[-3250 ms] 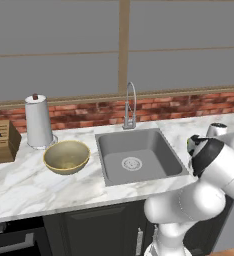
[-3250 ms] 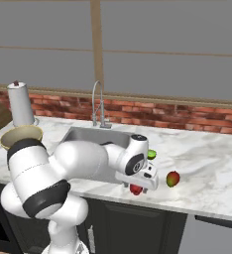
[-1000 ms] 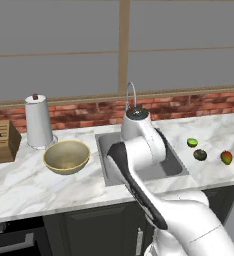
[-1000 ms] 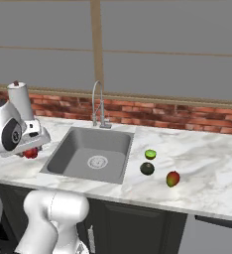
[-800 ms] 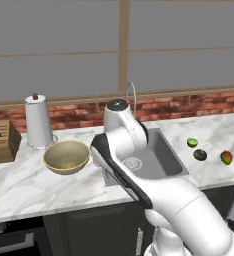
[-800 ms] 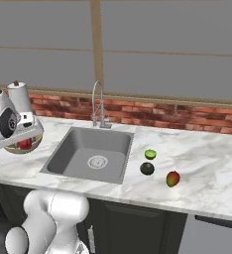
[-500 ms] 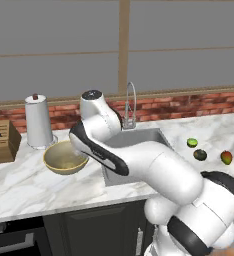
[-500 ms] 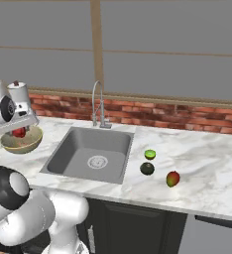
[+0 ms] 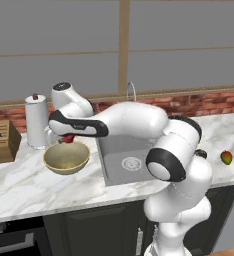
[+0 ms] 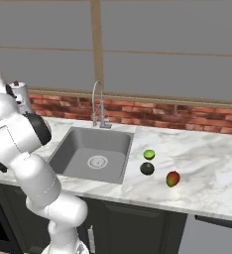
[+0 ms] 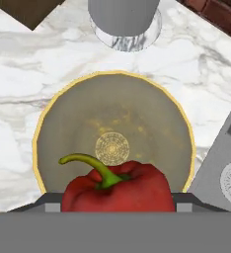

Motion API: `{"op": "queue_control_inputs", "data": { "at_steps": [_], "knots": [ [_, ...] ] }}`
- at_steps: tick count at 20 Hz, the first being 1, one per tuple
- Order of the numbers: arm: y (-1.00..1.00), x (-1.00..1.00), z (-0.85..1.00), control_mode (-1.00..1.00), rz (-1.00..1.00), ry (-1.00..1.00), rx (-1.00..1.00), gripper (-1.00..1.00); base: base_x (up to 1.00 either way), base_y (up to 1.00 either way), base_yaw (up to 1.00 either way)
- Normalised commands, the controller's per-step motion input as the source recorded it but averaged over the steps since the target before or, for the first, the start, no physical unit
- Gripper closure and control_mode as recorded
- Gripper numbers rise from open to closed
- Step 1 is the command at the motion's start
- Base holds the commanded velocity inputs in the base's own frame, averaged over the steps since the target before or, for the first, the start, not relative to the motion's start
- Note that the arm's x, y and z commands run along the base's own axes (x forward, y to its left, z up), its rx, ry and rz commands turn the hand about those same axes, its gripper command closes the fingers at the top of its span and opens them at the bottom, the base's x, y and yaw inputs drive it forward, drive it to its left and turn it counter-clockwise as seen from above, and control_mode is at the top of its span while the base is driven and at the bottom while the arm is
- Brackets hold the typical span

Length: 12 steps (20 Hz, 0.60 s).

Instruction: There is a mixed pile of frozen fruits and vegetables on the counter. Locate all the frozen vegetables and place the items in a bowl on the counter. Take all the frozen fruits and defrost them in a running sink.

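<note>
My gripper (image 9: 67, 138) hangs just above the tan-yellow bowl (image 9: 53, 161), shut on a glossy red pepper (image 11: 118, 188) with a curved green stem. In the hand view the pepper covers the fingertips, and the bowl (image 11: 39, 139) lies straight below with its olive inside bare. Right of the sink (image 10: 83, 148), on the counter (image 10: 207, 168), lie a lime-green ball (image 10: 148, 154), a dark green lump (image 10: 147, 168) and a red-yellow-green fruit (image 10: 172, 178). That fruit (image 9: 226, 157) also lies at the far right in the left base view. No water runs from the faucet (image 10: 96, 102).
A paper towel roll (image 9: 37, 121) stands just behind the bowl, and a wooden knife block (image 9: 0, 142) sits to its left. The brick backsplash (image 10: 187, 120) runs along the back of the counter. My own arm (image 9: 134, 120) spans across the sink (image 9: 129, 161).
The arm has swung left from over the sink to above the bowl, carrying the red pepper. The three items right of the sink have stayed put.
</note>
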Motion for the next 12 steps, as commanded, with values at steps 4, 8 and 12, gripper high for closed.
{"op": "queue_control_inputs", "data": {
  "at_steps": [4, 8, 12],
  "knots": [
    [0.19, 0.15, -0.29, -1.00, 0.02, 0.04, 0.00, 1.00, 0.00, 0.00, 0.00],
    [-0.34, -0.49, -0.39, -1.00, 0.00, 0.02, 0.00, 1.00, 0.00, 0.00, 0.00],
    [-0.74, -0.63, -0.61, -1.00, 0.00, 0.08, 0.00, 1.00, 0.00, 0.00, 0.00]
  ]
}}
